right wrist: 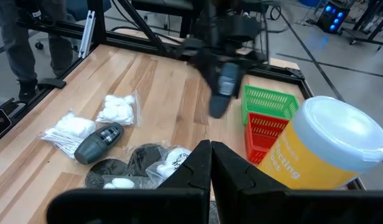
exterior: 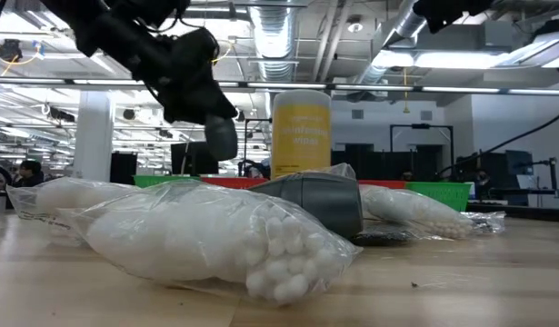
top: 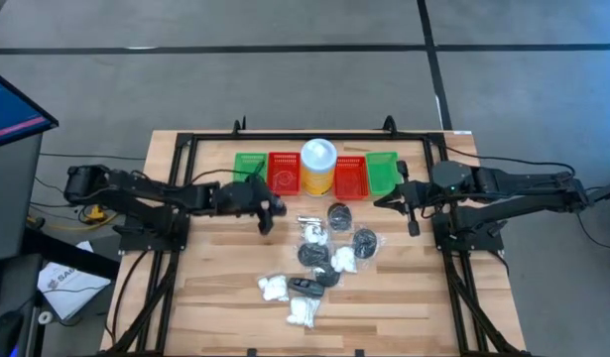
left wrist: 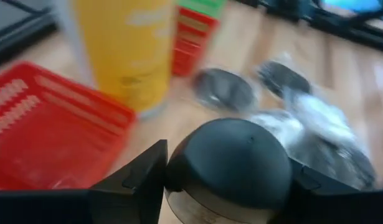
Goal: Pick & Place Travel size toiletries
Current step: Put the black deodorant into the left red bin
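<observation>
The toiletries lie in a loose pile (top: 324,253) on the wooden table: white fluffy bundles in clear bags (top: 273,288) (exterior: 206,236), dark round discs in wrappers (top: 339,213) (left wrist: 225,90), and a dark grey piece (top: 306,286) (right wrist: 98,143). My left gripper (top: 268,211) (right wrist: 225,59) hangs above the table, left of the pile and near the red basket, shut on a small dark grey bottle (right wrist: 221,93). My right gripper (top: 382,202) (right wrist: 210,152) is shut and empty, above the table right of the pile. My left gripper pinches the small bottle between its two fingers (left wrist: 138,177), one on each side of its body just behind the rounded black end (left wrist: 231,158). The fingers come in at a slant, more sideways than down. The bottle (exterior: 221,136) hangs below them, lifted clear of the table.
Along the far side stands a row: green basket (top: 250,167), red basket (top: 283,174), yellow canister with white lid (top: 317,164), red basket (top: 350,177), green basket (top: 382,171). A black frame (top: 185,144) borders the table. Bare wood shows at the near left (top: 215,297).
</observation>
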